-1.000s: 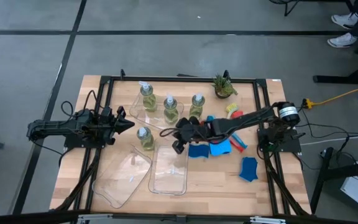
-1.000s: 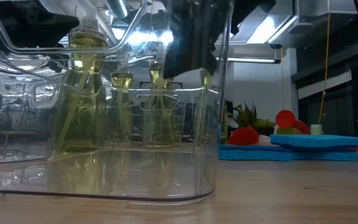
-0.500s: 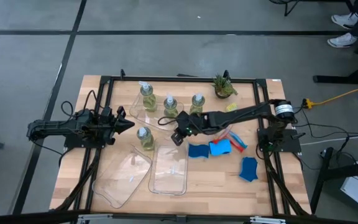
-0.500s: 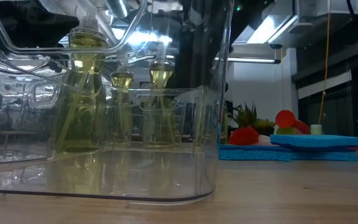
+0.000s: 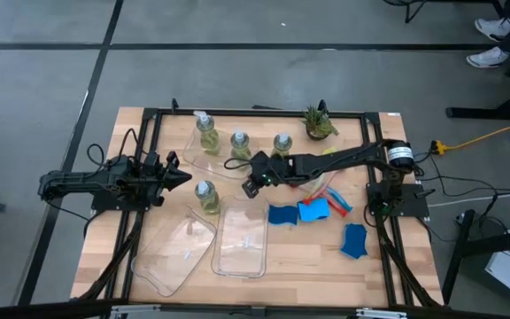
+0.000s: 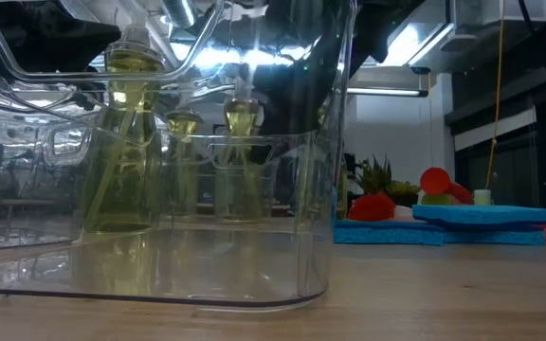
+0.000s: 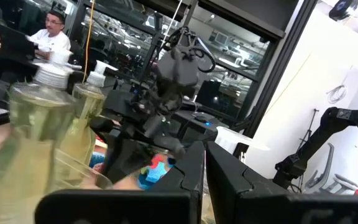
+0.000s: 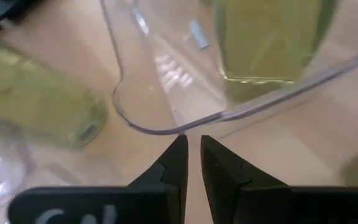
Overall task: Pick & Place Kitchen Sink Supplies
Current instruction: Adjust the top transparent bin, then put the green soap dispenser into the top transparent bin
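right hand (image 5: 248,188) clenched, nothing held, moving mid-surface by clear tray (image 5: 204,162) rim; pump bottles (image 5: 240,144) easily knocked over if swung. left hand (image 5: 184,177) clenched.

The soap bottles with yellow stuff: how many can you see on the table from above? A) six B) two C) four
C: the high view shows four pump bottles, three in a row near the table's far side and one alone nearer the clear trays.
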You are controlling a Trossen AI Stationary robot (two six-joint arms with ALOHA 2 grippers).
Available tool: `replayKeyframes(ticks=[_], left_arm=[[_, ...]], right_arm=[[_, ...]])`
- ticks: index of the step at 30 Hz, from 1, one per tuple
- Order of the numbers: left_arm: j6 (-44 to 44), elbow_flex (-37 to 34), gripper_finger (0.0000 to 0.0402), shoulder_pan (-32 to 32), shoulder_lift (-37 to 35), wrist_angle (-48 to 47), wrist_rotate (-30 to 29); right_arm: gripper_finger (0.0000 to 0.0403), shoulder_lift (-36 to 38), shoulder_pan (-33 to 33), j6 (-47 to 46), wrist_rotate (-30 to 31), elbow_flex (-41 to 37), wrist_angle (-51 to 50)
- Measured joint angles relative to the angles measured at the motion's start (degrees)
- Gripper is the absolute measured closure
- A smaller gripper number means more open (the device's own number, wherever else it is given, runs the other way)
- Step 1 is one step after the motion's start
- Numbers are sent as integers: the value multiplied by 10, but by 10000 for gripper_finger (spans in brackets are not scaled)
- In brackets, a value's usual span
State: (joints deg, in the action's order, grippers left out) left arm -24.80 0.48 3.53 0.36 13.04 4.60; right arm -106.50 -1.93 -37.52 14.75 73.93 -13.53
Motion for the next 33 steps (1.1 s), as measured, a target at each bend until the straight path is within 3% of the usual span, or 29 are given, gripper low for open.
replayKeyframes(ticks=[9, 12, 19, 28, 33], left_arm=[[0, 0, 391, 0, 0, 0, 0], [0, 0, 391, 0, 0, 0, 0], [0, 0, 391, 0, 0, 0, 0], [0, 0, 391, 0, 0, 0, 0], [0, 0, 391, 0, 0, 0, 0]], right_arm=[[359, 0, -15, 27, 111, 0, 42], [359, 0, -23, 48, 123, 0, 68], [359, 0, -25, 66, 75, 0, 131], [359, 0, -12, 105, -54, 0, 197], [359, 0, 11, 96, -42, 0, 197]])
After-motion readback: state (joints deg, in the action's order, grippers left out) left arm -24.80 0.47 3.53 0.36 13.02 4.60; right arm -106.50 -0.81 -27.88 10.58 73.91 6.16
